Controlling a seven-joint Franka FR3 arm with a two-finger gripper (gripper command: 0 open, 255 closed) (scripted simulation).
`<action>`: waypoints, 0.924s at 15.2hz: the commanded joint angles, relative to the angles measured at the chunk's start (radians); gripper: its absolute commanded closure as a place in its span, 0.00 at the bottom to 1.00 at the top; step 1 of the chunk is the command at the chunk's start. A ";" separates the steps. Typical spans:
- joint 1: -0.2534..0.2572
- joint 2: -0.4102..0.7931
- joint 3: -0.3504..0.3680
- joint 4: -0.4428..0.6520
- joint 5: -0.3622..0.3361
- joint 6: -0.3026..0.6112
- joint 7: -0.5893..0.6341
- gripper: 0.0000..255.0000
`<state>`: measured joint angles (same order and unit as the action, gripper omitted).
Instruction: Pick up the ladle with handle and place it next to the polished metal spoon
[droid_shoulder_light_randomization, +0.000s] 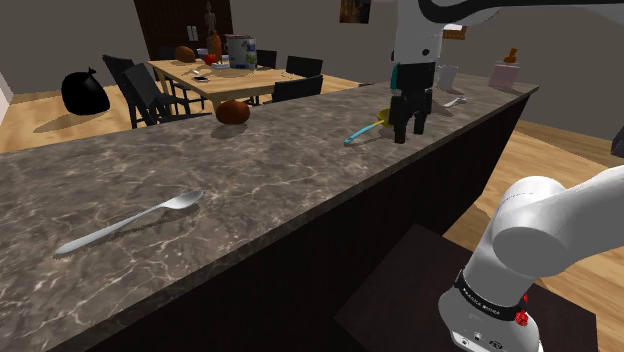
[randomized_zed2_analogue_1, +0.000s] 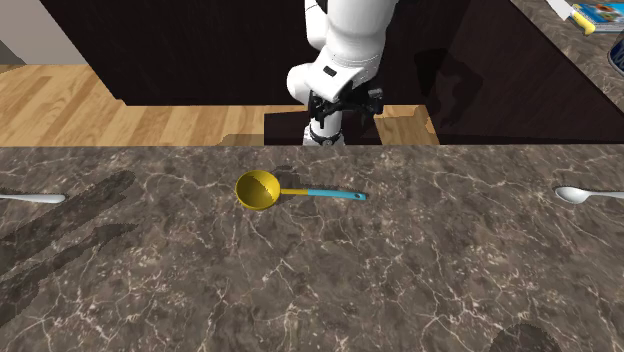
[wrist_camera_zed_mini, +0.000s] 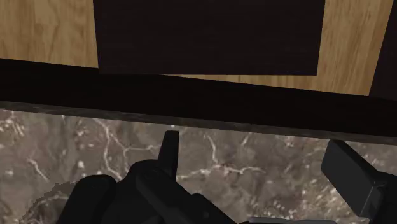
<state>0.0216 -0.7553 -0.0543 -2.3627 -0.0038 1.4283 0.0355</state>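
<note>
Spoon (droid_shoulder_light_randomization: 130, 222) nearest on the bench (droid_shoulder_light_randomization: 280, 170); ladle (droid_shoulder_light_randomization: 367, 129) well apart, farther along.
In the shoulder view the ladle lies just left of the parted, empty jaws, its handle pointing along the bench toward the spoon.

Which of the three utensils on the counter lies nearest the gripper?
The ladle with yellow bowl and blue handle; one spoon and the other spoon lie far off to either side.

Dark marbled counter (droid_shoulder_light_randomization: 290, 160); brown round obj (droid_shoulder_light_randomization: 233, 111) at its far edge. Beyond: wooden dining table (droid_shoulder_light_randomization: 235, 88) w/ dark chairs (droid_shoulder_light_randomization: 140, 90), cluttered top. Black sack (droid_shoulder_light_randomization: 85, 92) on wood floor (droid_shoulder_light_randomization: 40, 125) nr the chairs
</note>
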 joint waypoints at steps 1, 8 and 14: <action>0.000 0.000 0.000 0.000 0.000 0.000 0.000 0.00; 0.153 0.139 -0.251 0.124 -0.188 0.016 -0.695 0.00; 0.301 0.336 -0.427 0.291 -0.250 0.076 -1.282 0.00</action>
<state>0.2956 -0.4535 -0.4555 -2.1000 -0.2479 1.4930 -1.1313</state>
